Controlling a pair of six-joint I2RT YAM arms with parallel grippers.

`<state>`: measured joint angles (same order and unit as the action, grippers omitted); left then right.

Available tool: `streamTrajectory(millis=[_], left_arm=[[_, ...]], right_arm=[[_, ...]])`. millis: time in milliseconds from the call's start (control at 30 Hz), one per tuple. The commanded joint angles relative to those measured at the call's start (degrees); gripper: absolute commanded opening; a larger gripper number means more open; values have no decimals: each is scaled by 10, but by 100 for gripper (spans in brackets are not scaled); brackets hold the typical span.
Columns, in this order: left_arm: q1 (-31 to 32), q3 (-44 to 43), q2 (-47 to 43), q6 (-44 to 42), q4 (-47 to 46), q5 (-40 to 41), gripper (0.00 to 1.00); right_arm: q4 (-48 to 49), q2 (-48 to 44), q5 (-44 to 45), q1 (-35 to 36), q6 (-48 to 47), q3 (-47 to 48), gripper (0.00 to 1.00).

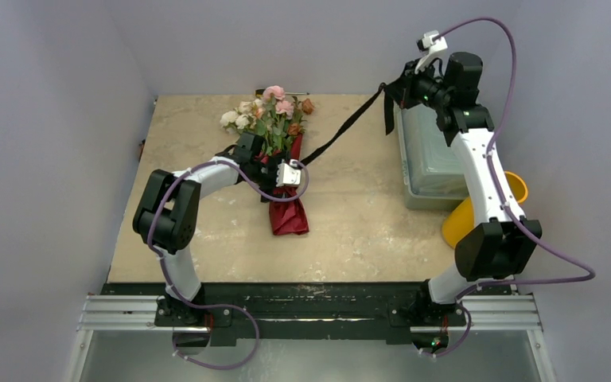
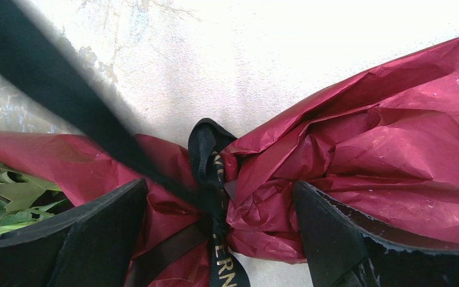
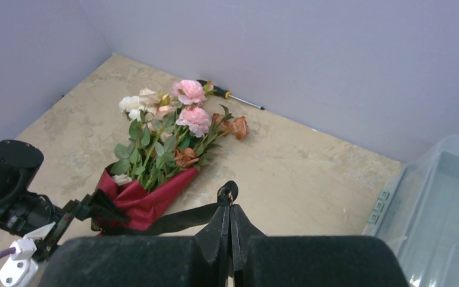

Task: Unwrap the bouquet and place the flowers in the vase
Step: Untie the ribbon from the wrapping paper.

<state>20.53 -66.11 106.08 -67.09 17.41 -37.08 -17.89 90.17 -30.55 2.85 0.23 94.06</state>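
Observation:
The bouquet lies mid-table, its flowers pointing to the far wall and its maroon paper toward me. My left gripper is open and straddles the tied waist. In the left wrist view, its fingers flank the ribbon knot and the crinkled paper. My right gripper is raised at the far right and shut on the black ribbon. The ribbon runs taut from the waist up to the right gripper. The yellow vase lies at the right, partly behind the right arm.
A clear plastic box stands at the right edge under the right arm and shows as the box in the right wrist view. A screwdriver lies by the far wall behind the flowers. Grey walls close in on three sides.

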Motion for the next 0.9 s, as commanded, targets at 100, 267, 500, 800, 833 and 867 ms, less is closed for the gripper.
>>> streamTrajectory(millis=[100, 267, 500, 800, 833, 867], left_arm=[[-18, 20, 42, -32, 46, 82, 93], [-20, 19, 41, -33, 48, 82, 93], [-20, -4, 28, -10, 52, 65, 98], [-18, -97, -31, 104, 50, -6, 100], [-18, -107, -34, 108, 51, -12, 100], [-18, -115, -38, 116, 52, -18, 100]], right_arm=[[50, -26, 16, -12, 25, 31, 0], [49, -20, 7, -17, 26, 39, 0], [32, -12, -2, -17, 14, 30, 0], [-18, 1, -21, -5, -62, -40, 0], [-20, 1, -20, -2, -68, -48, 0], [-22, 1, -20, 1, -74, -54, 0]])
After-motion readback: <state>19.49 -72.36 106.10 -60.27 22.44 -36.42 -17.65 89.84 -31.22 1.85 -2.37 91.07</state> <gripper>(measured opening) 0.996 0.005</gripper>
